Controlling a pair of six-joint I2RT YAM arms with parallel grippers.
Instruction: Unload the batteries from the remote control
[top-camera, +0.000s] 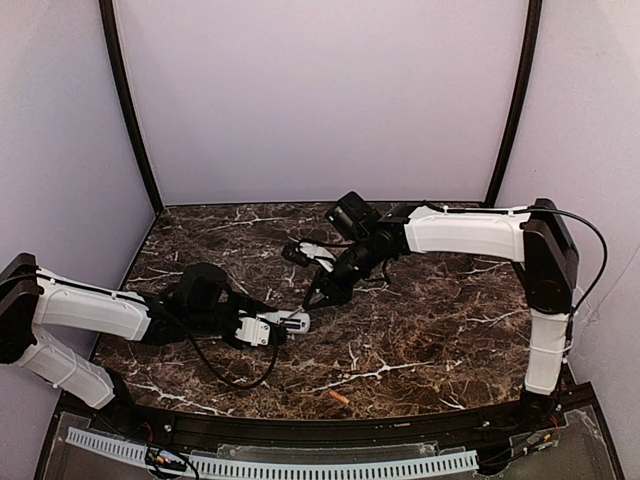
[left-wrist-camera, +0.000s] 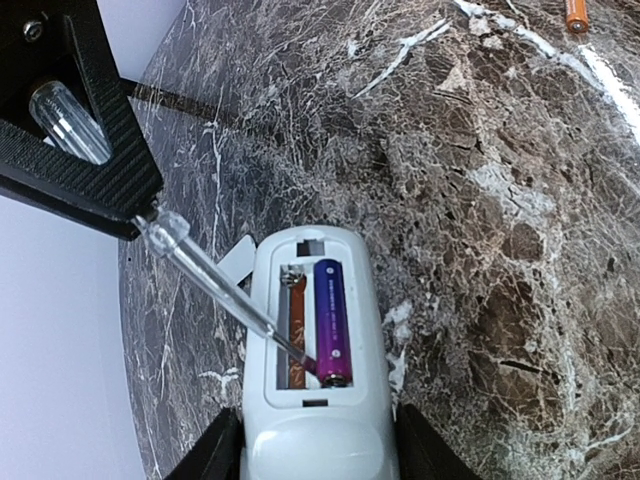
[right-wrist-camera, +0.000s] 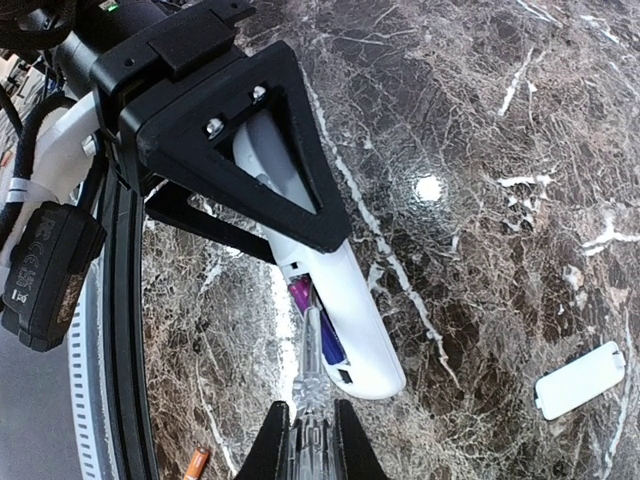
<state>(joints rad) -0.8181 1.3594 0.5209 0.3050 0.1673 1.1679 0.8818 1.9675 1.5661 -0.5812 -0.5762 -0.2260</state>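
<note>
The remote control (left-wrist-camera: 362, 300) is held back up above the dark marbled surface (top-camera: 430, 350), left of the middle, with its battery compartment open. The left jaws pinch it at one end. In the left wrist view a black finger presses against each long edge and the white body fills the gap between them.

Inside the compartment a purple-blue battery (left-wrist-camera: 332, 318) lies in one slot. The slot beside it shows only coppery metal.

The right jaws are pressed together on a clear tool (right-wrist-camera: 310, 395), a thin see-through stick that runs out from between the fingers into the open compartment. Its tip touches the end of the purple-blue battery nearest the left jaws, at the line between the two slots. The right jaws themselves sit just off the remote's free end, clear of the plastic; only the tool reaches it.

An orange battery (top-camera: 338, 398) lies loose on the surface close to the near edge, well apart from both jaws and from the remote. A small flat white cover piece (right-wrist-camera: 580, 380) rests on the surface on the remote's far side, apart from it.
</note>
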